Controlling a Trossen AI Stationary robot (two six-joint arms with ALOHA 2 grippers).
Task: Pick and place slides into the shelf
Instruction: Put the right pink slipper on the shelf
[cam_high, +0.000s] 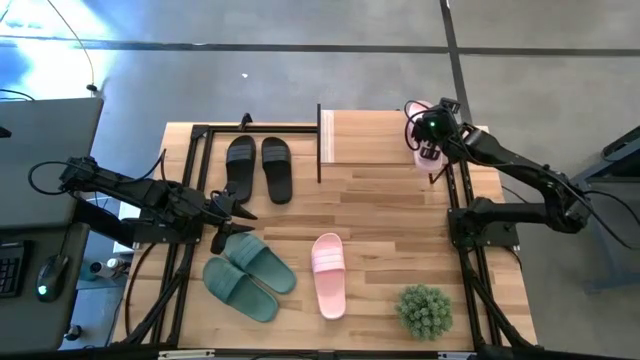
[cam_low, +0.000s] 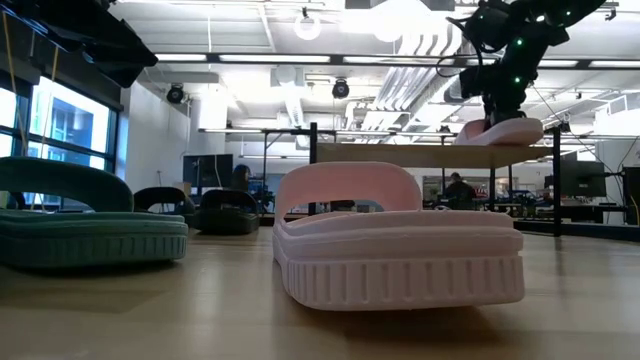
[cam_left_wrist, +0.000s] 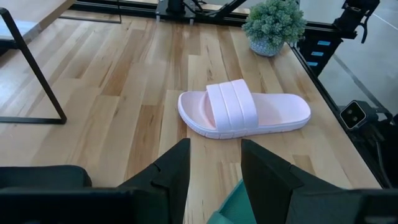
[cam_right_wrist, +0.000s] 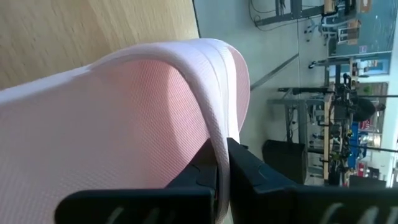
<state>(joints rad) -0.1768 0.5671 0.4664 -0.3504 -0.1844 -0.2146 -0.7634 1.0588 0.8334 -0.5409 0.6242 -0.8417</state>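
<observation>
From above, the right gripper (cam_high: 428, 140) is holding a pale pink slide (cam_high: 422, 135) at the right edge of the shelf (cam_high: 370, 138), a low rack with a light wooden top. A second pink slide (cam_high: 328, 274) is lying on the table (cam_high: 390, 225), near the green pair (cam_high: 249, 274). The black pair (cam_high: 258, 165) is resting left of the shelf. The left gripper (cam_high: 228, 216) is hovering between the black and green pairs.

At table height, the held slide is sitting on the shelf's top board, the gripper above it.

The left wrist camera is showing its fingers (cam_left_wrist: 171, 171) spread apart, gripping nothing.

The right wrist camera is showing its fingers (cam_right_wrist: 245, 165) pinching the slide's wide, finely textured strap.
</observation>
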